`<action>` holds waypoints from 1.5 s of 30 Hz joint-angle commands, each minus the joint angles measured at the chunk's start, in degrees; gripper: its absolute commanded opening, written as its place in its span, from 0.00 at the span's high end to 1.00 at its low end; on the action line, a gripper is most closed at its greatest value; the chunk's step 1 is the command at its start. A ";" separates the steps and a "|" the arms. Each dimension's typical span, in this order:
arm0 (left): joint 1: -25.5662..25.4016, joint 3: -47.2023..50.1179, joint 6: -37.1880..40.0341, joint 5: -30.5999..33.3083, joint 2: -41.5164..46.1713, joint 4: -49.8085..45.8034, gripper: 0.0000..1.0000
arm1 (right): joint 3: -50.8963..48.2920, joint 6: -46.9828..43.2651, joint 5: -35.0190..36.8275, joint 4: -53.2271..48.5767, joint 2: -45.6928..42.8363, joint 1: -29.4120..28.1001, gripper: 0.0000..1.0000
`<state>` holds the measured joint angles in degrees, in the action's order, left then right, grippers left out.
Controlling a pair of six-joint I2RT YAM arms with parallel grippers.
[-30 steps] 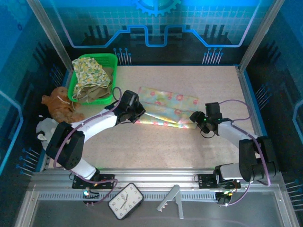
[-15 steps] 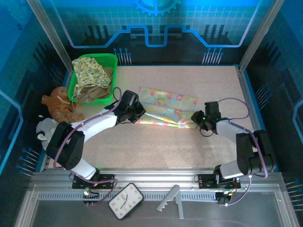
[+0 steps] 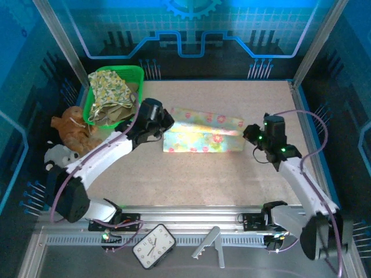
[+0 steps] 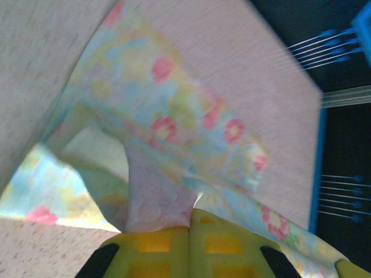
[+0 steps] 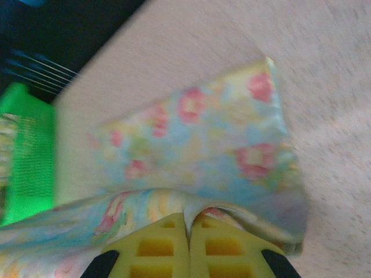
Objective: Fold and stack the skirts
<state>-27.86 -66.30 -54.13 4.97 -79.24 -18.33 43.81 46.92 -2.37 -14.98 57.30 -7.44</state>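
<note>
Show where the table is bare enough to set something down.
Free: the wide near strip of table in front of the pastel skirt; the back strip behind it, right of the basket. Crowded: mid-table, where the left gripper and right gripper pinch the skirt.

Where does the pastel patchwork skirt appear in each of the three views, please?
Top external: pastel patchwork skirt at the centre.
Left wrist: skirt across the centre.
Right wrist: skirt centre to lower left.
Shared landmark: green basket, left of it in top external and right wrist.
</note>
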 commanded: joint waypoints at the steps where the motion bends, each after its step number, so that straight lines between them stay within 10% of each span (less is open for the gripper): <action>1: 0.27 -8.09 7.48 3.82 5.35 -3.02 1.00 | 8.12 0.81 -1.08 -4.28 -6.26 0.30 1.00; 20: 11.11 -45.94 24.81 6.26 -19.02 8.98 1.00 | 46.38 -7.98 -2.53 16.17 29.20 1.29 1.00; 28: 14.41 -75.23 30.22 -0.78 -32.07 -5.33 1.00 | 59.48 -8.81 -8.53 12.19 37.06 3.13 1.00; 33: 13.47 -46.47 28.33 -2.36 -18.71 2.65 1.00 | 48.74 -15.14 -18.84 11.21 34.09 4.06 1.00; 42: 5.68 16.50 6.95 3.88 5.26 8.50 1.00 | -1.93 -16.20 -24.56 14.09 18.31 1.99 0.95; 45: 4.88 27.79 -3.77 4.85 11.30 2.70 0.55 | -11.33 -12.70 -25.90 10.92 14.08 0.43 0.60</action>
<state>-23.00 -44.16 -44.91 6.50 -74.65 -12.84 36.84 31.88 -24.91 -3.29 77.08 -5.74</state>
